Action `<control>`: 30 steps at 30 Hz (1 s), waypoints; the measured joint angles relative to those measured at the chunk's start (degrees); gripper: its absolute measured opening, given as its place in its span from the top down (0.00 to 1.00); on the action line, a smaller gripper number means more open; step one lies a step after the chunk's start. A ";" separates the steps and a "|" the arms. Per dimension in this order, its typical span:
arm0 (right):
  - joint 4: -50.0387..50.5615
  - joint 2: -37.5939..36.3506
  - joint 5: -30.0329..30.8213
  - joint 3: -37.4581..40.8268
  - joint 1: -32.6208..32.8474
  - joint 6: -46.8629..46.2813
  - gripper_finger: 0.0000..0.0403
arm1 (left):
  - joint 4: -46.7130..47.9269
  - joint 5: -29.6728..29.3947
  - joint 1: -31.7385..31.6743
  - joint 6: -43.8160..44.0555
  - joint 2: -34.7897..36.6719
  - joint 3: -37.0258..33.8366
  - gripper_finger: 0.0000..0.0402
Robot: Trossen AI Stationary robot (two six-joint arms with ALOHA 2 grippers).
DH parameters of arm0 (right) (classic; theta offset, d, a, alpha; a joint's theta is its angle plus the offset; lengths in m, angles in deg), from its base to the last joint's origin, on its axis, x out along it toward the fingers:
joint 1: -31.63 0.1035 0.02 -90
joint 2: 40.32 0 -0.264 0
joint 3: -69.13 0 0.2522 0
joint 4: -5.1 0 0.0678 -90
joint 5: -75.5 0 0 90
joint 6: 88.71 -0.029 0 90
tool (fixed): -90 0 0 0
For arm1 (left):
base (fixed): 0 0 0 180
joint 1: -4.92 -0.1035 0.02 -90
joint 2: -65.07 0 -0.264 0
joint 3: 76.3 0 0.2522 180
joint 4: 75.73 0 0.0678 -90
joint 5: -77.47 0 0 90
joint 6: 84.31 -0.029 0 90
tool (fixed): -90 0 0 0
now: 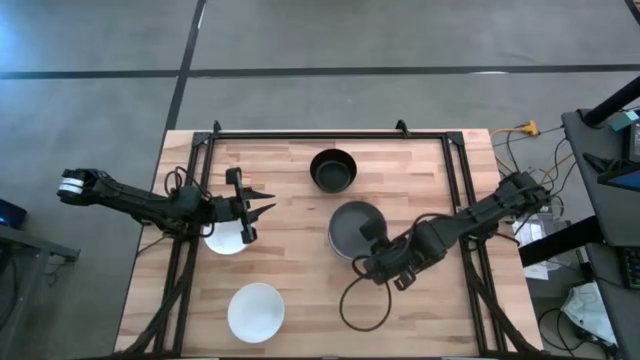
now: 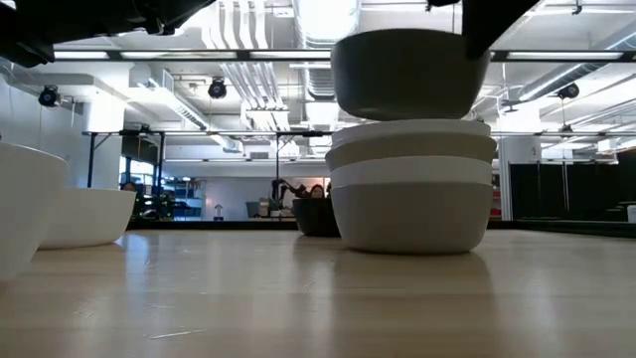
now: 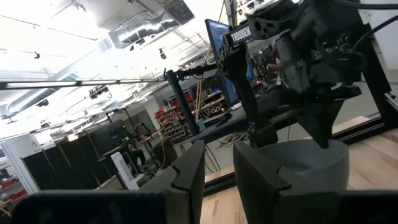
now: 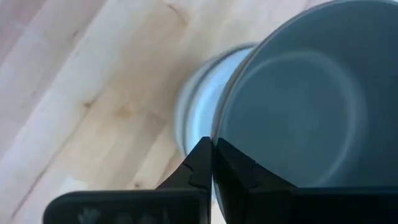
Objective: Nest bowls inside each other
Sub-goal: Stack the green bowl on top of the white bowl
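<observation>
My right gripper [image 1: 372,250] is shut on a dark grey bowl [image 1: 352,225], which hangs above a stack of nested pale bowls [image 2: 412,194] just right of the table's middle. The stack rests with its bottom bowl on the table and shows under the held bowl in the right wrist view [image 4: 196,106]. A glossy black bowl [image 1: 332,170] stands toward the far edge. My left gripper [image 1: 250,212] is nearly shut, raised beside a white bowl [image 1: 225,238] on the left. Another white bowl [image 1: 255,312] sits near the near edge. My right gripper [image 4: 214,165] pinches the dark grey bowl's rim [image 4: 217,134] on its near side, one finger [image 4: 239,174] inside the bowl and the other outside. The fingers come slanting down from the far right. The bowl [image 2: 409,75] is lifted clear, upright, a gap above the stack.
A black metal frame [image 1: 330,133] borders the wooden table along its far and side edges. A dark cable loop [image 1: 365,300] hangs from my right arm above the table. Bare wood lies between the stack and the left white bowls.
</observation>
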 joint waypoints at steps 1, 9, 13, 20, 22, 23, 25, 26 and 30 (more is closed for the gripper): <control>-0.01 0.00 -0.41 0.04 -0.65 0.28 0.98 | 0.00 0.00 0.00 0.02 0.00 0.00 0.83; 0.27 0.50 -5.31 1.06 -5.63 1.61 0.98 | 0.02 0.00 0.00 0.02 -0.02 0.00 0.83; -0.13 0.55 -7.01 1.28 -6.58 3.13 0.98 | 0.02 0.00 0.00 0.02 -0.01 0.00 0.83; -1.93 0.55 -9.86 1.85 -6.92 3.13 0.98 | 0.02 0.00 0.00 0.00 0.00 -0.02 0.83; -1.88 0.55 -10.42 2.03 -6.92 3.11 0.98 | 0.02 0.00 0.00 0.00 -0.01 -0.02 0.83; -2.09 0.55 -11.04 2.17 -6.92 3.13 0.98 | 0.02 0.00 0.00 0.00 -0.01 -0.02 0.83; -2.25 0.55 -11.59 2.54 -6.92 3.13 0.98 | 0.02 0.00 0.00 0.00 -0.02 -0.02 0.83; -2.27 0.57 -11.59 2.80 -6.92 3.13 0.98 | 0.04 0.00 0.00 0.00 0.00 -0.02 0.83; -3.38 0.57 -12.60 3.94 -7.02 3.15 0.98 | 0.02 0.00 0.00 0.00 0.00 -0.02 0.83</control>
